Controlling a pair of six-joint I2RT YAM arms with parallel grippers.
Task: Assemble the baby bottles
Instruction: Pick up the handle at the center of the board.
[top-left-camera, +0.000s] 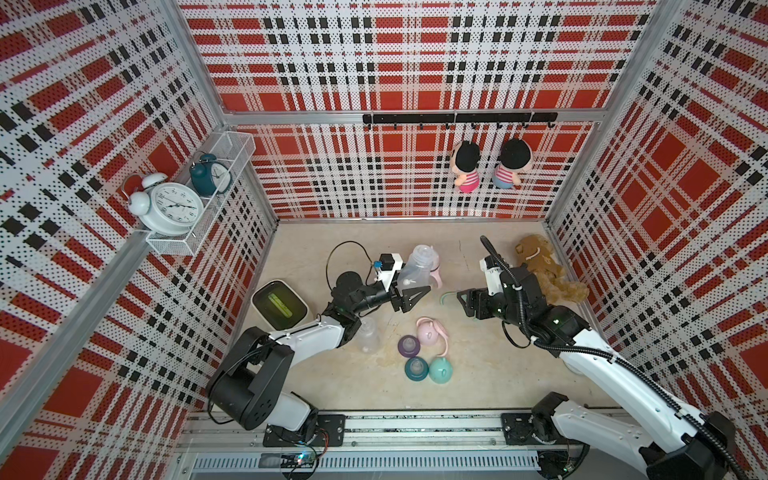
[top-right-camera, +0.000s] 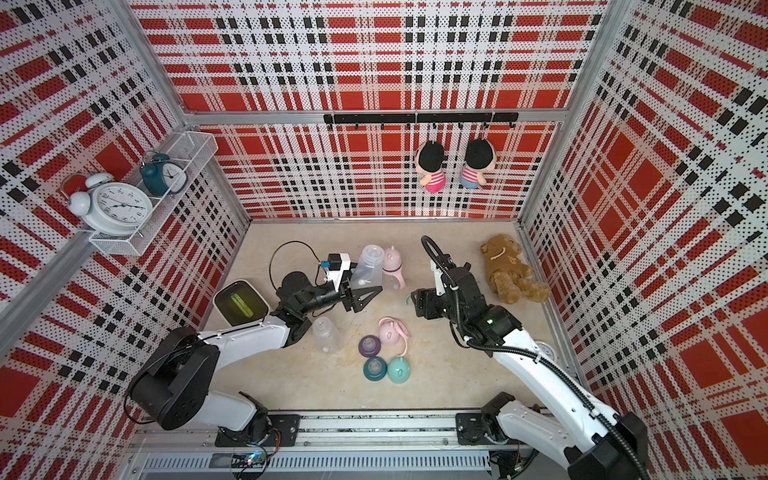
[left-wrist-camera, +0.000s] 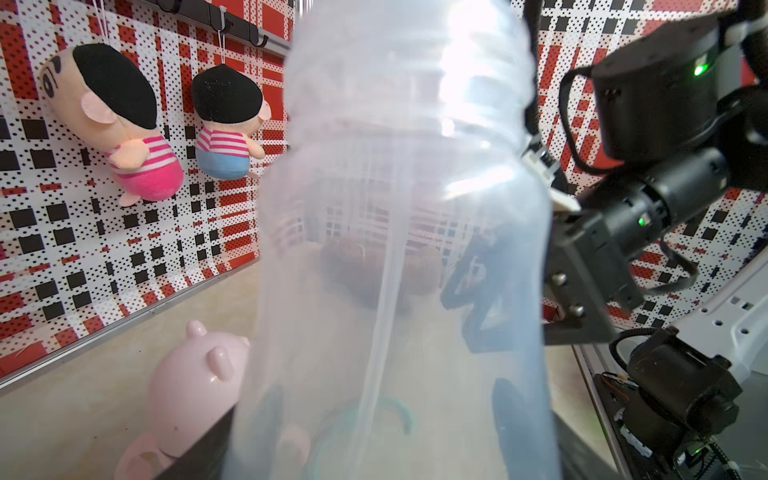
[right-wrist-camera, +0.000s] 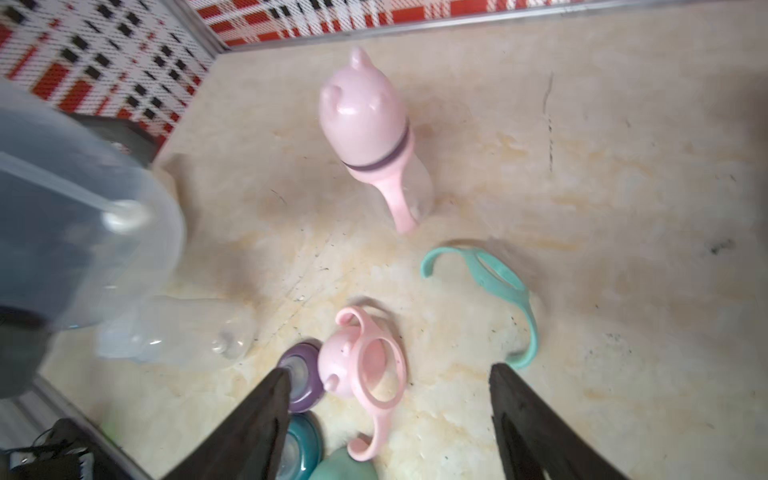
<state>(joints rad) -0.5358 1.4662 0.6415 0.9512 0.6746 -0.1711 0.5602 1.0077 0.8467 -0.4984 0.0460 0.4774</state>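
The left gripper (top-left-camera: 411, 291) is clamped on a clear bottle (left-wrist-camera: 395, 249), held off the table (top-left-camera: 478, 382) left of centre. The bottle fills the left wrist view. The right gripper (top-left-camera: 464, 302) hangs right of centre, its fingers (right-wrist-camera: 266, 415) wide apart with nothing between them. A teal ring (right-wrist-camera: 532, 328) lies on the table below, clear of the fingers.

There are three bottles. One is the held one. A second clear bottle (top-left-camera: 368, 336) lies bare beside the left arm. A pink bottle (top-right-camera: 392, 266) stands capped, just behind the held one, which half covers it in a top view.

The loose parts sit front centre:
- Two collars: purple collar (top-left-camera: 409, 345) and teal collar (top-left-camera: 416, 368).
- Two caps: pink cap (top-left-camera: 427, 332) and teal cap (top-left-camera: 442, 370).
- Two rings: the teal one, and a pink ring (right-wrist-camera: 380, 432) against the pink cap.

At left, a white clock (top-left-camera: 170, 208) and a blue clock (top-left-camera: 208, 176) sit on a shelf (top-left-camera: 170, 245), and a bin (top-left-camera: 257, 307) stands beside the left arm. A pink doll (top-left-camera: 467, 166) and a blue doll (top-left-camera: 513, 164) hang on the back wall. A bear (top-left-camera: 544, 270) lies far right, partly behind the right arm.
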